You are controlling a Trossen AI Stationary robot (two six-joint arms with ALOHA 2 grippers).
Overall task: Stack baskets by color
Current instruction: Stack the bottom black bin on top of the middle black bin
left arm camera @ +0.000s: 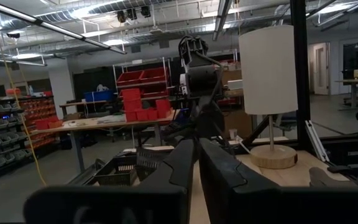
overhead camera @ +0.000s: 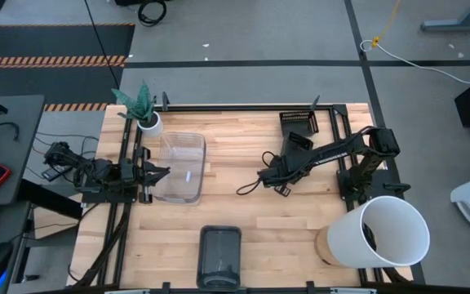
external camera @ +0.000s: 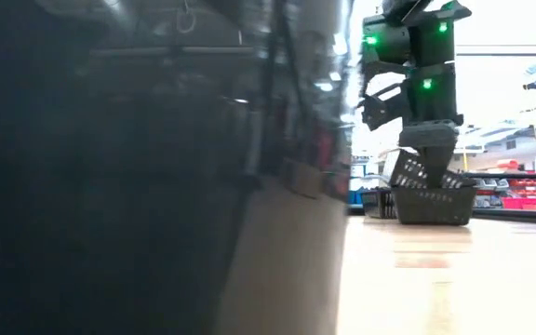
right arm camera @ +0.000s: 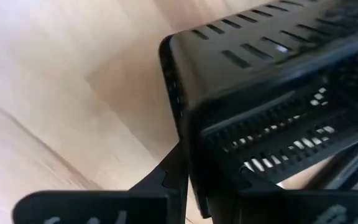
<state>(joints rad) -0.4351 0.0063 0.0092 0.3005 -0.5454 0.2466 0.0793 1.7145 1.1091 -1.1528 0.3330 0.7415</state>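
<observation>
Nearest the high camera, a dark grey basket (overhead camera: 219, 256) sits at the near edge of the tabletop (overhead camera: 251, 208), beside the white lamp (overhead camera: 379, 233). Right pincer (overhead camera: 277, 184) hangs over mid-tabletop, clenched on the wall of a black slotted basket (right arm camera: 272, 93), held tilted. Another black slotted basket (overhead camera: 299, 122) rests at the far edge. Left pincer (overhead camera: 160, 172) is high above the clear basket (overhead camera: 182, 166), its fingers (left arm camera: 182, 165) nearly together. A potted plant (overhead camera: 144, 110) stands just beyond the clear basket.
</observation>
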